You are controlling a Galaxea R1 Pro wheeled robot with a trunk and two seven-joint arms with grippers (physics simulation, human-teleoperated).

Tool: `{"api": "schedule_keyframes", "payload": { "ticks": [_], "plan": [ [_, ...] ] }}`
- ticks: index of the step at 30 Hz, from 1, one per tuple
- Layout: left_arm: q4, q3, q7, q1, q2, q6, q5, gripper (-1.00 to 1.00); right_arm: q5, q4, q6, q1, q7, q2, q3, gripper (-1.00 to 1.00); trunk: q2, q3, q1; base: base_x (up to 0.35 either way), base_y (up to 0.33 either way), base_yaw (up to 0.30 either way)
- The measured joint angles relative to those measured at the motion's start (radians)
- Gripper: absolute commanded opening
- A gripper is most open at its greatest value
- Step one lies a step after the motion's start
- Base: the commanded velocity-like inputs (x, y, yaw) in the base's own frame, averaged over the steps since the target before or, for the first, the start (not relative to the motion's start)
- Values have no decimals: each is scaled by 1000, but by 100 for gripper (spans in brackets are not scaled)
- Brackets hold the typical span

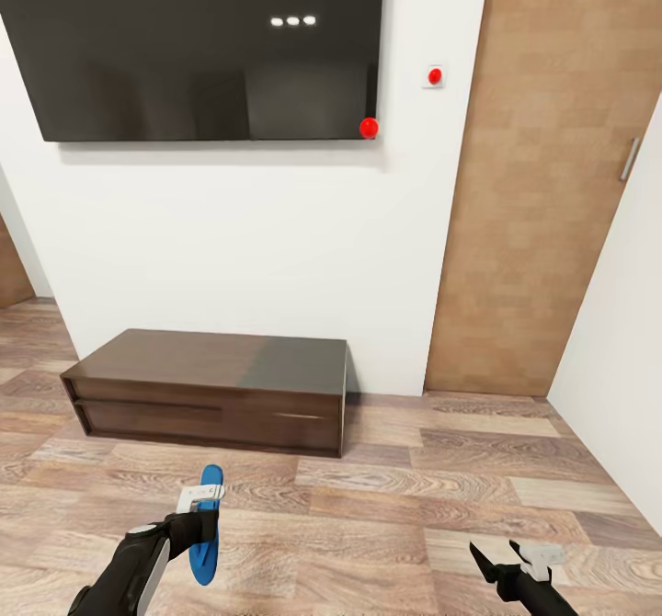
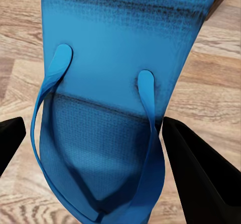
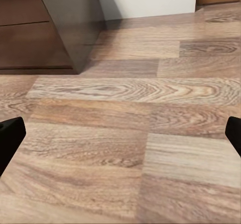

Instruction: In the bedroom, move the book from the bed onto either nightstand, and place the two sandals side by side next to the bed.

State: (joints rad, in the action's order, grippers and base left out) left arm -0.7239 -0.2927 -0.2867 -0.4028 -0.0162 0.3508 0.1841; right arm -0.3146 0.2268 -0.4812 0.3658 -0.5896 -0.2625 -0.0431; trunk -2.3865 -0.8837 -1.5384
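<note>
One bright blue sandal (image 1: 206,542) hangs on edge above the wood floor, low in the head view and left of centre. My left gripper (image 1: 204,504) is shut on it. In the left wrist view the sandal's (image 2: 120,58) strap side faces the camera, with the black fingers (image 2: 201,169) at its two edges and my left gripper (image 2: 100,148) around it. My right gripper (image 1: 508,561) stands open and empty over bare floor at the lower right, its tips wide apart in the right wrist view (image 3: 120,133). The book, the bed, the nightstand and the other sandal are out of view.
A long dark brown TV bench (image 1: 211,391) stands against the white wall ahead, under a black wall TV (image 1: 198,41). A wooden door (image 1: 552,175) is at the right, beside a white wall (image 1: 625,368). Wood-plank floor (image 1: 386,524) lies between me and the bench.
</note>
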Motion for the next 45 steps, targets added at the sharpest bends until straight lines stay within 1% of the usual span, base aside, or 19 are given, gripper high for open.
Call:
{"api": "schedule_keyframes", "payload": {
  "ticks": [30,45],
  "plan": [
    [0,0,0,0,0,0,0,-100,0,0,0,0,0,0,0,100,0,-47,0,0,0,0],
    [2,0,0,0,0,0,0,-100,0,-1,0,0,1,0,0,100,0,-48,0,0,0,1]
  ]
}}
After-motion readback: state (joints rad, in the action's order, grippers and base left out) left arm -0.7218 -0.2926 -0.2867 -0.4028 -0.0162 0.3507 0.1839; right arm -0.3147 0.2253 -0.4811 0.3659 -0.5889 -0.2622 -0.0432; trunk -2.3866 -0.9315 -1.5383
